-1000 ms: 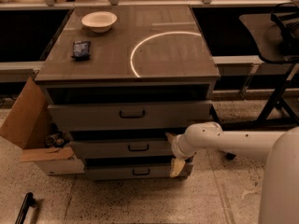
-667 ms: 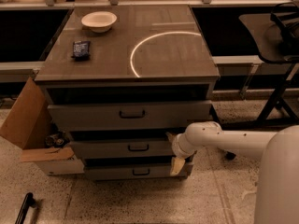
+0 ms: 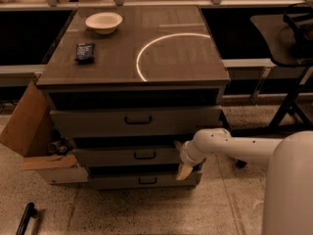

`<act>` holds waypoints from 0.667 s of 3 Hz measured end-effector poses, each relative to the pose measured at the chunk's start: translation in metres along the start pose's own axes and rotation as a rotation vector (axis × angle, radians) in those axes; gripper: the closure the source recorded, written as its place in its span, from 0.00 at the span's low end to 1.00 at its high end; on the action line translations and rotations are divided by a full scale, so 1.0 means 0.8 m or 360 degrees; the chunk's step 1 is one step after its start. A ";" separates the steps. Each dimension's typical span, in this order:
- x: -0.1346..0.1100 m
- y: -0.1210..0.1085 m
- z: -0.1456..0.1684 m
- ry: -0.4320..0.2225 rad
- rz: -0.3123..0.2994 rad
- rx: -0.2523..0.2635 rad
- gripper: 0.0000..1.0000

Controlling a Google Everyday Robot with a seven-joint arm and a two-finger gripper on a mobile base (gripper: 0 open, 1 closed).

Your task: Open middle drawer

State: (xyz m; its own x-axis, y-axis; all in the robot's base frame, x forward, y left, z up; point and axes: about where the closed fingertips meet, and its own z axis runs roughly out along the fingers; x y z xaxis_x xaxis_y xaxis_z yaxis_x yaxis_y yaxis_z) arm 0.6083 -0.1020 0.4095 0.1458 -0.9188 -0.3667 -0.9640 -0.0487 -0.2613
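Observation:
The grey cabinet [image 3: 132,58] has three drawers stacked in its front. The middle drawer [image 3: 112,157] has a medium-height grey front and a small dark bar handle [image 3: 145,155] at its centre. It sits below the taller top drawer [image 3: 98,121] and above the slim bottom drawer [image 3: 117,181]. My gripper [image 3: 181,158] is at the right end of the middle drawer's front, to the right of the handle. Its tan fingers [image 3: 185,172] stand spread one above the other, holding nothing. The white arm [image 3: 234,146] reaches in from the right.
A white bowl [image 3: 103,22] and a dark packet [image 3: 84,51] lie on the cabinet top. An open cardboard box [image 3: 29,126] leans against the cabinet's left side. A black stand [image 3: 291,97] is at the right. A black object [image 3: 24,219] lies on the floor at lower left.

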 end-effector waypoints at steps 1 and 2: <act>-0.008 0.019 -0.026 0.0000 -0.0040 0.0052 0.42; -0.014 0.061 -0.049 0.0000 -0.0058 0.0046 0.65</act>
State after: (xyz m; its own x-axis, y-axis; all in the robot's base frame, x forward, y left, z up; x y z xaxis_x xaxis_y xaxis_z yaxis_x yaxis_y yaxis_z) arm 0.5511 -0.1092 0.4362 0.1805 -0.9167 -0.3564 -0.9513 -0.0706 -0.3002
